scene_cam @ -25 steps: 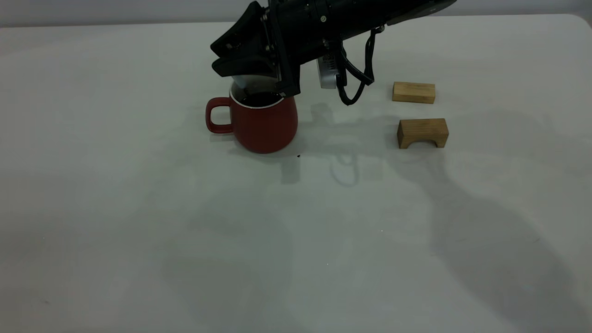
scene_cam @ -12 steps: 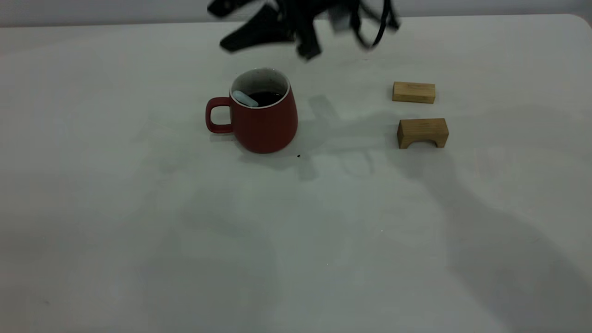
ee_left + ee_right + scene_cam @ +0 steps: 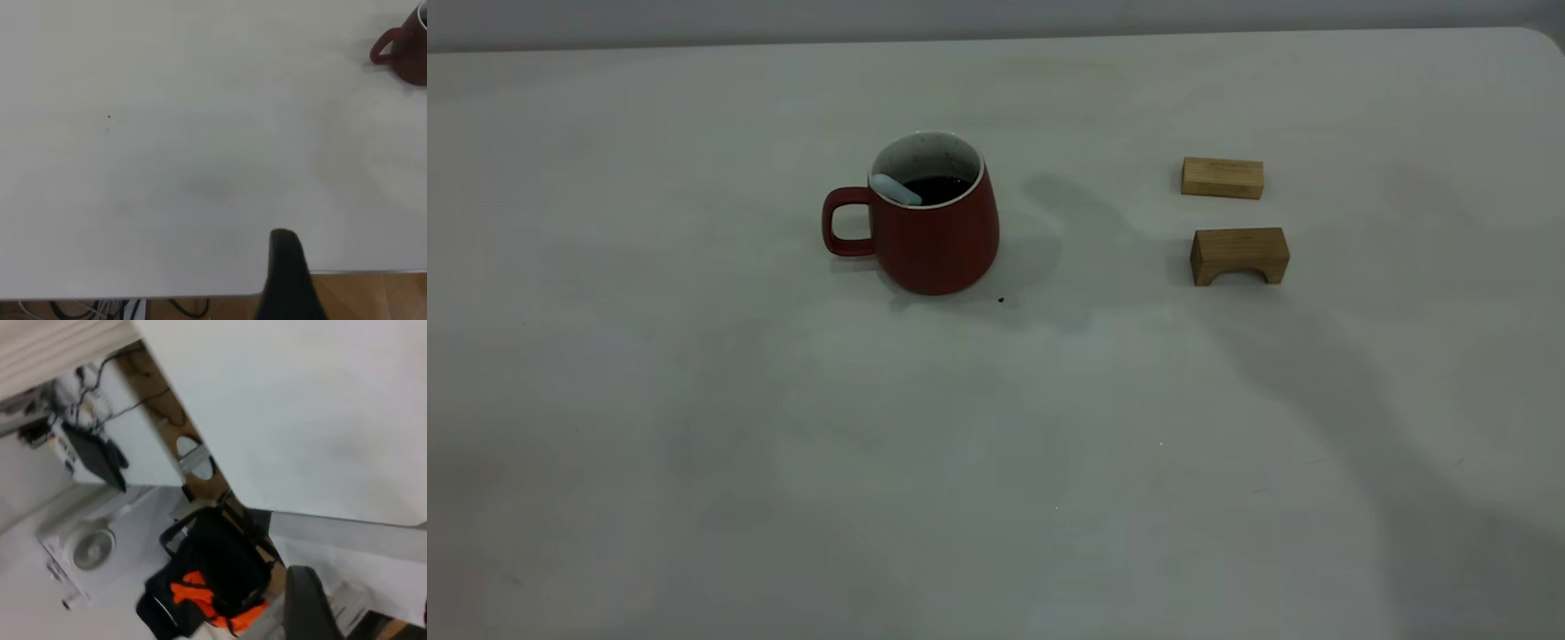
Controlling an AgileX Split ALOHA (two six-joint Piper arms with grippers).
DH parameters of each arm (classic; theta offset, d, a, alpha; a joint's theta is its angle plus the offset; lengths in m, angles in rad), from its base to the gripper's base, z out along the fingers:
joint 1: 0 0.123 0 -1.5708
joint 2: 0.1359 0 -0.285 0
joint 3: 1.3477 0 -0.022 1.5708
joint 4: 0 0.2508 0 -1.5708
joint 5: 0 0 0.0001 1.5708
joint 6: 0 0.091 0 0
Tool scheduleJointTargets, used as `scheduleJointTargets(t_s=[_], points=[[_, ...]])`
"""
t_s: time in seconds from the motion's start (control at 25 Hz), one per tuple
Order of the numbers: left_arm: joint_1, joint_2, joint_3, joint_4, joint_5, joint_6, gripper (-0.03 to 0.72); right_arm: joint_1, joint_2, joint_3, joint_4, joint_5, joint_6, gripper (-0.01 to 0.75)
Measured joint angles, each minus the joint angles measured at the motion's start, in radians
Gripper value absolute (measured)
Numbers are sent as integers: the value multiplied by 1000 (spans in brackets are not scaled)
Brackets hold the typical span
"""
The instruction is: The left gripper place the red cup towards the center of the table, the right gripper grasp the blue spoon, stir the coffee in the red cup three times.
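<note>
The red cup (image 3: pixel 938 236) stands upright near the middle of the table (image 3: pixel 996 444), its handle pointing left. Dark coffee (image 3: pixel 941 188) fills it. The blue spoon (image 3: pixel 889 188) stands in the cup, and only its pale handle end shows, leaning on the rim above the cup's handle. Neither arm appears in the exterior view. My left gripper (image 3: pixel 287 267) hangs over the table's edge, with the cup (image 3: pixel 408 53) far off. My right gripper (image 3: pixel 333 600) is off the table, open and empty, with one finger (image 3: pixel 301 603) showing.
Two tan wooden blocks lie right of the cup: a flat one (image 3: pixel 1222 177) and an arched one (image 3: pixel 1240 254). A dark speck (image 3: pixel 1000 300) sits by the cup's base. Beyond the table edge are a white fan (image 3: pixel 90 550) and a black-and-orange bag (image 3: pixel 213 583).
The right arm let go of the spoon over the cup, rose and pulled out of the exterior view. The spoon stays in the cup. The cup has not moved.
</note>
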Motion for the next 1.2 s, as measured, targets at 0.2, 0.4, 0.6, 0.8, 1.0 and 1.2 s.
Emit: scheduleJointTargets(t_s=[0.2,0.4,0.6,0.8,1.0,1.2], points=[[0,0,0,0,0,0,592,0,-63,0,-10,168,-239,456],[0,0,0,0,0,0,592,0,-122,0,-38,234,-381,456],[0,0,0,0,0,0,592,0,-241,0,-219,244,-421,456],[0,0,0,0,0,0,592,0,-431,28,-535,256,-438,456],[0,0,0,0,0,0,592,0,-679,147,-750,264,-446,456],[0,0,0,0,0,0,592,-12,-937,321,-891,265,-450,456]])
